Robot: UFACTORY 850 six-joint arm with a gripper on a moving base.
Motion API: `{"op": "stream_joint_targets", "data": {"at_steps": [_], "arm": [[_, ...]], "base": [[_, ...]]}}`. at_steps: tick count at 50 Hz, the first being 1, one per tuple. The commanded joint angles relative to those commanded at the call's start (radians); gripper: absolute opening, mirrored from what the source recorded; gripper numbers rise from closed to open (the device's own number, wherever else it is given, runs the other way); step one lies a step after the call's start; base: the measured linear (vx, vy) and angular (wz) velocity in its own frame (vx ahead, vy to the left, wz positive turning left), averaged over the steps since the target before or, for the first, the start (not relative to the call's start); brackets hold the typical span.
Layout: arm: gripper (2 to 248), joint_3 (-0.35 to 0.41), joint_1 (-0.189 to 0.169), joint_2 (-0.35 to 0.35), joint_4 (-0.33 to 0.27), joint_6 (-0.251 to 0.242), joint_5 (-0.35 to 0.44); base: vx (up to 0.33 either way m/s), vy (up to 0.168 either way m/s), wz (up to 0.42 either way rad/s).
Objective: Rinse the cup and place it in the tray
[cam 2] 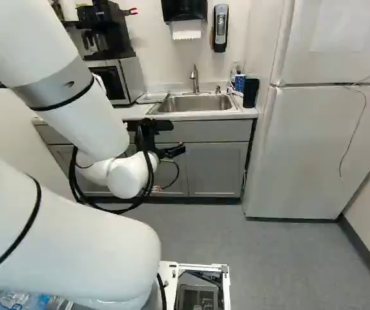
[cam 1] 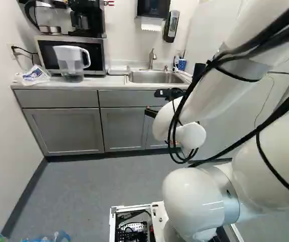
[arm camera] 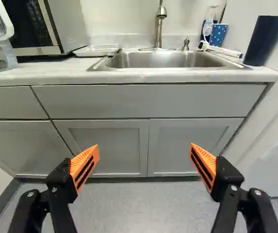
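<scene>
In the right base view my gripper hangs in front of the grey cabinets, below counter height. In the wrist view the gripper stands wide open, nothing between its orange pads. A dark navy cup stands on the counter's right end, beyond the gripper. A blue dotted cup is at the back corner, by a brush and a bottle. The steel sink has an upright faucet behind it. A flat white tray lies beside the sink, on the microwave's side.
A water pitcher stands before the microwave, with a coffee maker on top. Beside the pitcher lies a plastic packet. The counter edge runs ahead, above the gripper. A white fridge stands right of the counter.
</scene>
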Motion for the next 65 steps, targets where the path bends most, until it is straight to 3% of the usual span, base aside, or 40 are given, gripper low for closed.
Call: {"op": "stream_joint_targets", "data": {"at_steps": [39, 65], "arm": [[247, -0.179, 0.0, -0.092, 0.0, 0.0, -0.013], [247, -0.26, 0.0, -0.113, 0.0, 0.0, -0.072]], "base": [[0.0, 0.0, 0.0], [0.0, 0.0, 0.0]]}}
